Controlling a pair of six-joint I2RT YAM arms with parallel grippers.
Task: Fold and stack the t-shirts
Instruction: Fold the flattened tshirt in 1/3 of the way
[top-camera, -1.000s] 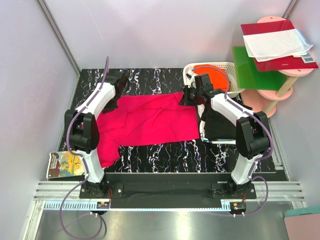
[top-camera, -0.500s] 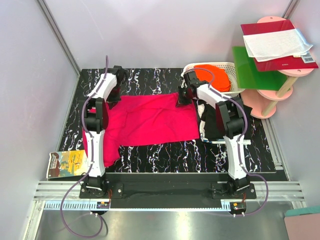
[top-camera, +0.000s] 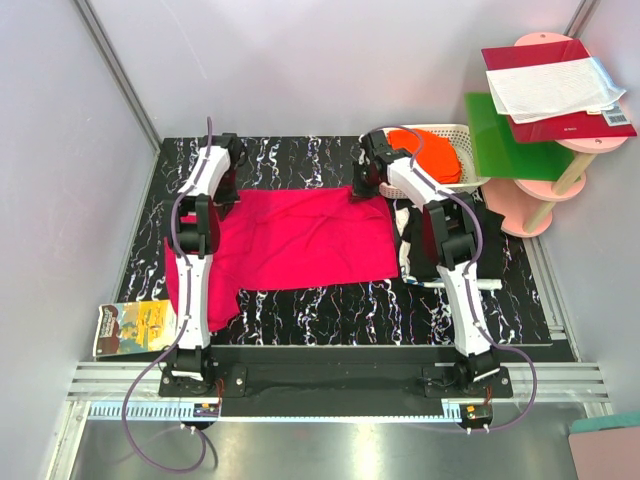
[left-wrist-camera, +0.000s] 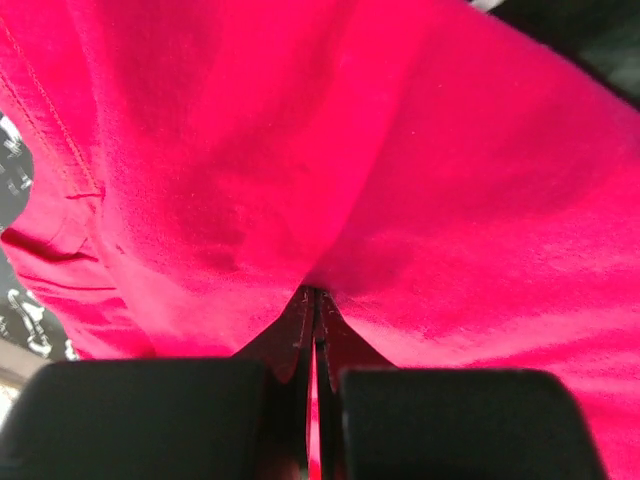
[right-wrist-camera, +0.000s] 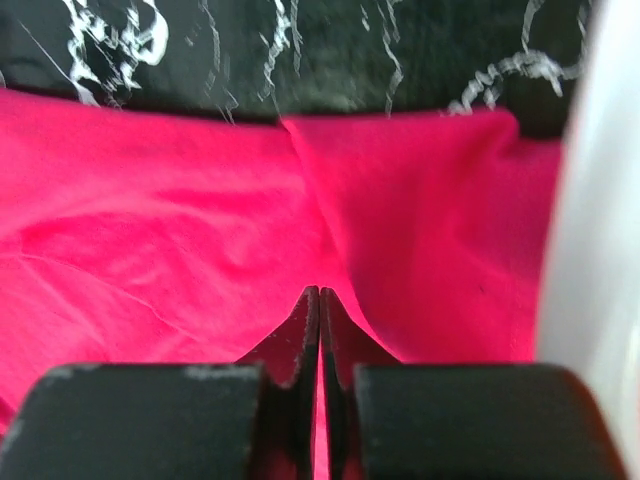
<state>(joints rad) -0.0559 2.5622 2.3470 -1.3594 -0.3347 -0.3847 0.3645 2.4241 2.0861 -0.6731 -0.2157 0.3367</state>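
Since the earlier frames both arms have stretched out from a bent-elbow pose to nearly full reach, and both sets of jaws have gone from nearly shut to closed at the far edge of the magenta-pink t-shirt (top-camera: 300, 240). Left gripper (left-wrist-camera: 313, 295): fingers pressed together with the shut tips pressing on the pink cloth, and fabric puckering away from them. Right gripper (right-wrist-camera: 319, 292): same condition, resting on pink cloth near the far right corner, with the hem line and bare table (top-camera: 330, 300) visible just beyond. The pink shirt lies spread on the dark marbled table, roughly flat, with one part trailing toward the near left by the left arm's base. The black t-shirt (top-camera: 420, 255) sits bunched on the right side of the table, partly hidden behind the right arm. The orange t-shirt (top-camera: 440, 160) is in the white basket (top-camera: 455, 128) at the far right corner. Judgement: this is the first fold of the first shirt, with no grasp made yet; nothing is stacked, so the task is early. The next move likely calls for opening both grippers to take hold of the cloth, then carrying the far edge toward the near one so the cloth doubles over without twisting. Risk: from this view I cannot tell whether each pinch will take one layer or two. An uneven lift would skew the fold.
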